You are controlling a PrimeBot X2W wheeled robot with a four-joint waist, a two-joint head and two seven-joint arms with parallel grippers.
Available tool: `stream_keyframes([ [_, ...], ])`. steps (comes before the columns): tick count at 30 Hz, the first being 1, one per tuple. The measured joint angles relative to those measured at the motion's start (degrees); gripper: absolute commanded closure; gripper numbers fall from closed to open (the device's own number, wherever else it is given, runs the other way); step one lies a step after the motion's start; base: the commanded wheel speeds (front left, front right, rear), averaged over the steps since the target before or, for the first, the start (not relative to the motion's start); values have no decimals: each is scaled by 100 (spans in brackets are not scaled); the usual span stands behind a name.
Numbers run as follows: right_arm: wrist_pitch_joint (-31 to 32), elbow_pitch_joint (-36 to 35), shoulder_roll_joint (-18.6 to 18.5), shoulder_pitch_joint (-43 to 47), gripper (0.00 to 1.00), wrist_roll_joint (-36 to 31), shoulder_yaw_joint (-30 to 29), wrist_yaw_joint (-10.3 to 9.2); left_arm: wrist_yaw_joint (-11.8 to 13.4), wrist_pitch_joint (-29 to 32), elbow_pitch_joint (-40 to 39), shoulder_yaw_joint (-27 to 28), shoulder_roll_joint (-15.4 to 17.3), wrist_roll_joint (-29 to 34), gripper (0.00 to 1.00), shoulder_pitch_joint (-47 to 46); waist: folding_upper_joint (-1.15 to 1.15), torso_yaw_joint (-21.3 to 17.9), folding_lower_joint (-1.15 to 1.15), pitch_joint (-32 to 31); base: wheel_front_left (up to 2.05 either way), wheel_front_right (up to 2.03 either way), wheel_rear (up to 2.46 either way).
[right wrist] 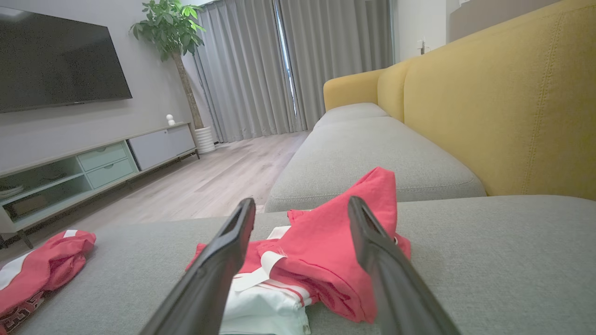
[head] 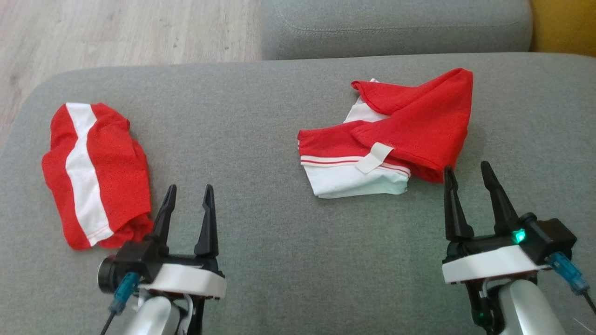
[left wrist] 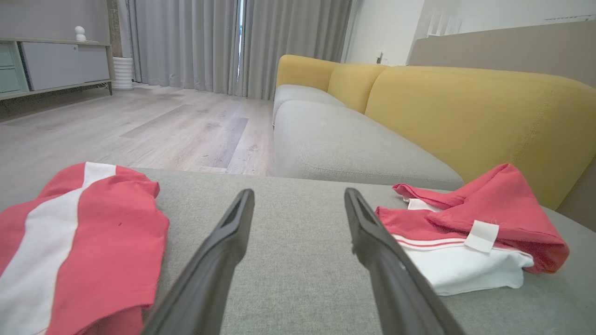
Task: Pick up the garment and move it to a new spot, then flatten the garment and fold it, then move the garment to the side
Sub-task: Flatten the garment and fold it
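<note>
A crumpled red and white garment [head: 396, 135] with a white tag lies on the grey sofa cushion [head: 260, 139] at the right. In the left wrist view the same garment [left wrist: 465, 232] is at the right, and in the right wrist view the garment [right wrist: 316, 260] sits just beyond the fingers. A second red garment with a white stripe [head: 93, 172] lies at the left, bunched. My left gripper [head: 188, 191] hovers open beside the striped garment's near edge, holding nothing. Open too, my right gripper [head: 468, 170] has its fingertips just short of the crumpled garment's near right edge.
Another grey cushion [head: 396, 28] lies beyond this one, with a yellow backrest [left wrist: 465, 107] to the right. Wooden floor [head: 116, 28] lies past the cushion's far left edge. A TV cabinet [right wrist: 93, 158] stands across the room.
</note>
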Motion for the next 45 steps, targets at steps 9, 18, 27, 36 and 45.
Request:
stream_keyframes([
  [9,3,548,0,-356,0,-779,-83,0,-352,0,55,156,-254,361,0,-83,0,180,1,277,0,0,0],
  [18,599,1784,-8,-1791,0,-1638,-199,1,-604,0,269,226,-550,517,0,-309,0,652,1,686,0,0,0],
  [27,973,2930,-24,-2397,0,-2346,-526,1,-755,0,405,281,-690,638,0,-443,0,1023,2,923,0,0,0],
  [36,771,3342,-25,-2596,100,-2725,-803,2,-823,0,441,433,-739,751,0,-448,0,948,1,965,0,0,0],
  [45,178,2884,-20,-2660,100,-2163,-1584,2,-844,0,494,486,-753,811,0,-445,0,594,1,821,0,0,0],
])
